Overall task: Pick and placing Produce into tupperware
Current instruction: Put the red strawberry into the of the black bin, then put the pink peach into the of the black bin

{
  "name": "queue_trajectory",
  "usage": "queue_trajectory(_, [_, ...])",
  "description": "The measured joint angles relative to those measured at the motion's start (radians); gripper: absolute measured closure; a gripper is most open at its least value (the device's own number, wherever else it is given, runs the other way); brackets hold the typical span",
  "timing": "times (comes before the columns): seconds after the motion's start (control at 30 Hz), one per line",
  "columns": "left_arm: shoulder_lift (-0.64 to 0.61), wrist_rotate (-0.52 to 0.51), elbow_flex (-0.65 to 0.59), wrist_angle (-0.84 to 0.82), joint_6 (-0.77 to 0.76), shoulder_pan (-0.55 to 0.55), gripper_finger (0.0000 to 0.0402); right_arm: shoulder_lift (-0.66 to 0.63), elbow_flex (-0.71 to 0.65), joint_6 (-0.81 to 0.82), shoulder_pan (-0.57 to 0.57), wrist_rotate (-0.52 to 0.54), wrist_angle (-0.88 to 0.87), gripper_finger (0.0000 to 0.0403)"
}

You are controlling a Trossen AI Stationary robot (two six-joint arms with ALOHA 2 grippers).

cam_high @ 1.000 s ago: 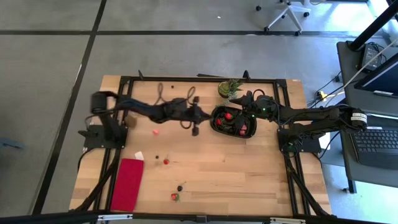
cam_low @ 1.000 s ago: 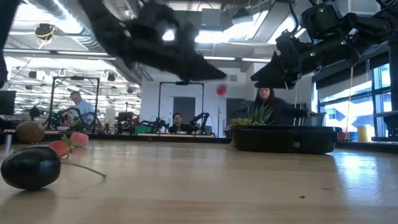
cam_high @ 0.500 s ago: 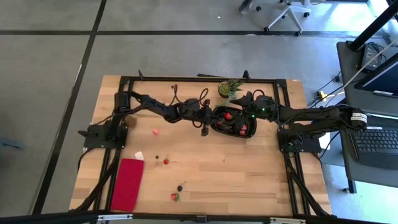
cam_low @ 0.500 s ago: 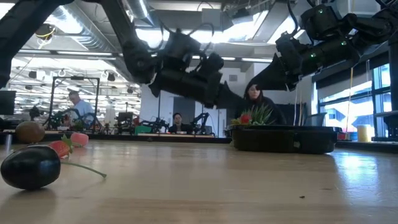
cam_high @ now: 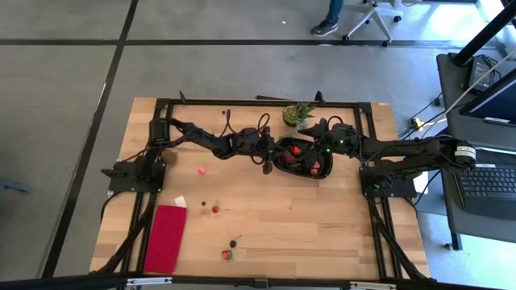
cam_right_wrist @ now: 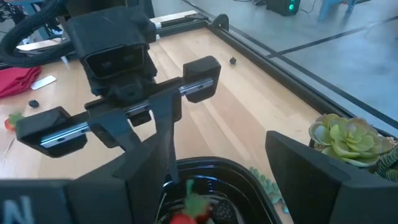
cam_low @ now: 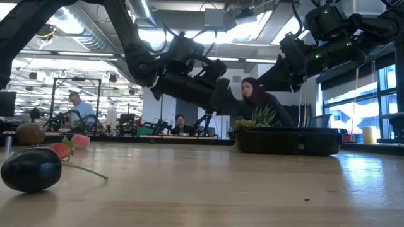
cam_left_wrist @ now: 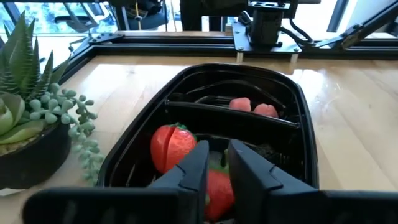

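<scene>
The black oval tupperware [cam_high: 300, 176] sits at the table's far middle, beside a potted plant [cam_high: 298, 114]. It holds red strawberry pieces [cam_left_wrist: 171, 146] and pink pieces [cam_left_wrist: 239, 104]. My left gripper [cam_high: 272, 158] reaches over its left end, pointing down, opening to release a red strawberry piece [cam_left_wrist: 217, 186]. My right gripper [cam_high: 313, 137] hovers open and empty above the tupperware's far right part. More produce lies on the table: a pink piece [cam_high: 201, 171], a red piece [cam_high: 215, 209], a dark berry [cam_high: 233, 242] and a strawberry [cam_high: 226, 254]. My left gripper is opening to release the red strawberry piece [cam_left_wrist: 219, 190] between its two fingers, which come from above, slanting toward the table's right. The piece sits low inside the tupperware's left end. Whether it rests on the bottom cannot be told.
A red cloth [cam_high: 165, 238] lies at the near left, with a small white piece [cam_high: 180, 201] beside it. Close to the low camera lie a dark berry [cam_low: 30, 169], a strawberry [cam_low: 63, 148] and a brown fruit [cam_low: 29, 133]. People stand in the room behind the table.
My left gripper has gone toward the table's right edge and down, carrying the red strawberry piece from above the table to inside the tupperware's left end. The piece no longer shows above the rim in the low view.
</scene>
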Motion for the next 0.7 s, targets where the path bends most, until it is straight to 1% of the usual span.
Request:
queue_trajectory(0.1, [0.0,0.019,0.0,-0.001,-0.001,0.0,0.0305,0.0,0.0,0.0,0.0,0.0,0.0,0.0135])
queue_trajectory(0.23, [-0.015,0.07,-0.001,0.0,0.002,-0.001,0.0232,0.0,0.0,0.0,0.0,0.0,0.0,0.0135])
queue_trajectory(0.3, [-0.031,0.066,-0.001,-0.004,0.002,-0.003,0.0196,0.0,0.0,0.0,0.0,0.0,-0.005,0.0135])
queue_trajectory(0.37, [-0.064,0.061,-0.001,-0.062,0.02,-0.001,0.0168,0.0,0.0,0.0,0.0,0.0,-0.019,0.0135])
queue_trajectory(0.47, [-0.15,0.059,-0.001,-0.243,0.058,0.02,0.0144,0.0,0.0,0.004,0.0,0.0,-0.05,0.0135])
queue_trajectory(0.53, [-0.224,0.045,-0.001,-0.409,0.077,0.036,0.0136,0.0,0.0,0.005,0.0,0.0,-0.063,0.0135])
queue_trajectory(0.7, [-0.41,-0.097,-0.001,-0.836,0.121,0.048,0.0137,0.0,0.0,0.004,0.0,0.0,-0.066,0.0135])
